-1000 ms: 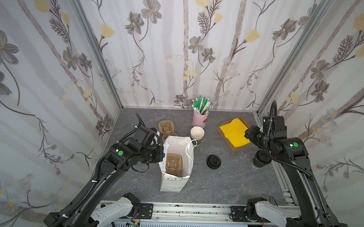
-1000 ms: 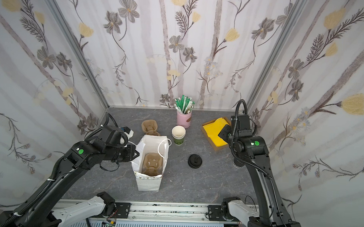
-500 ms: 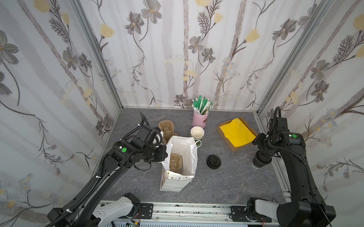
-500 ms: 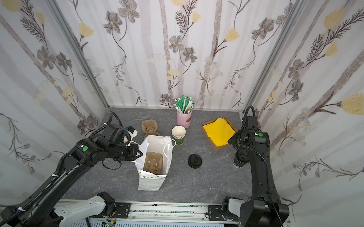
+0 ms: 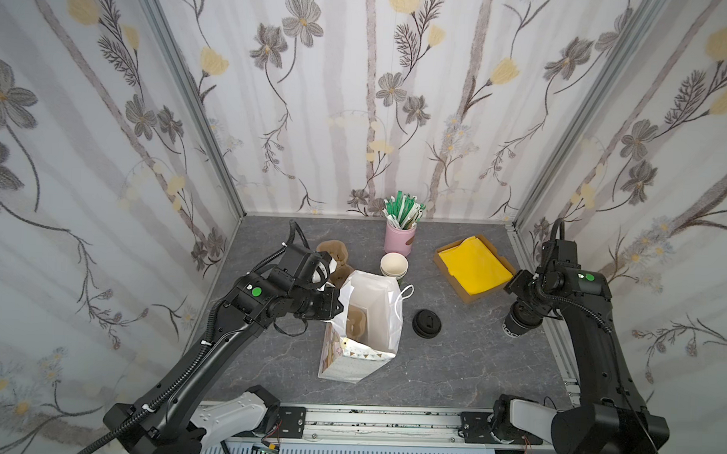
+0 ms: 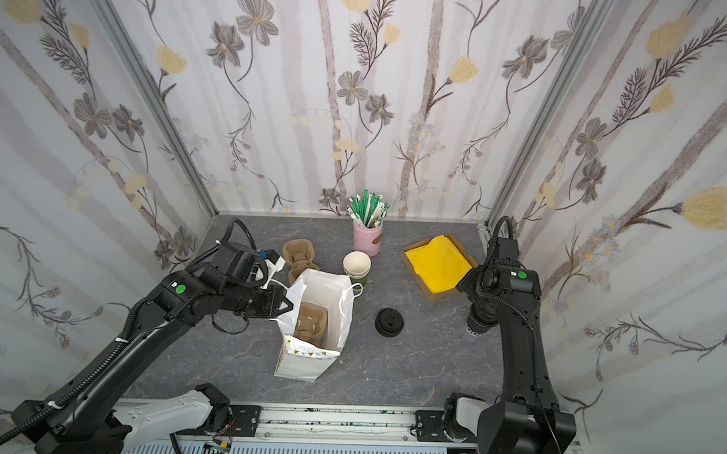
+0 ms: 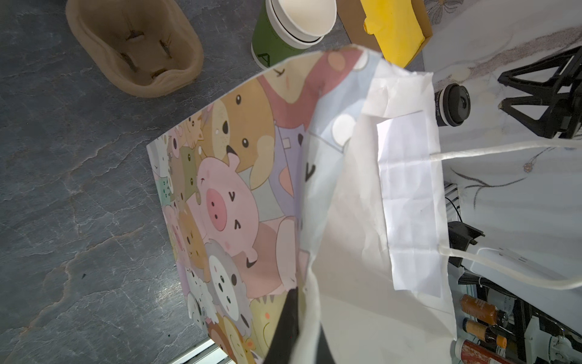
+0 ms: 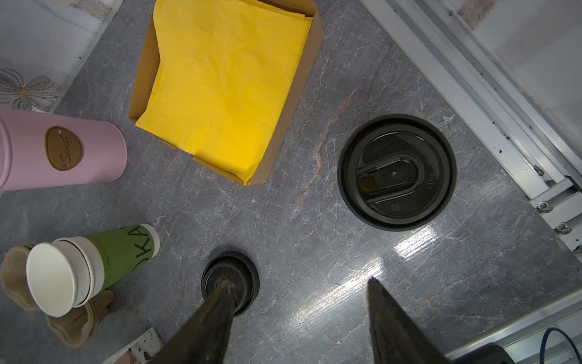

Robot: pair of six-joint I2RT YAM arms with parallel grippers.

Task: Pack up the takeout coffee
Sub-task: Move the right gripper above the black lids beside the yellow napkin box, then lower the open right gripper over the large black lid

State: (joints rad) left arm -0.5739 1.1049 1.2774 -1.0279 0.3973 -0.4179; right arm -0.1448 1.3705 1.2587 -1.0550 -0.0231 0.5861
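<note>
Right gripper (image 8: 298, 281) has pulled back, jaws apart, takeout coffee (image 8: 396, 171) just ahead; left gripper (image 7: 303, 321) pinches bag (image 7: 346, 220).

Both top views look steeply down from high above the desk's (image 5: 452, 364) front edge toward the back wall (image 5: 400, 92), framing the whole scene. Each wrist camera sits close behind its end effector. The left wrist camera faces the bag (image 7: 346, 220) just ahead of the left end effector (image 7: 304, 315). The right wrist camera faces the desk below the right end effector (image 8: 299, 282). Both wrist views share the cup stack (image 7: 277, 44).
</note>
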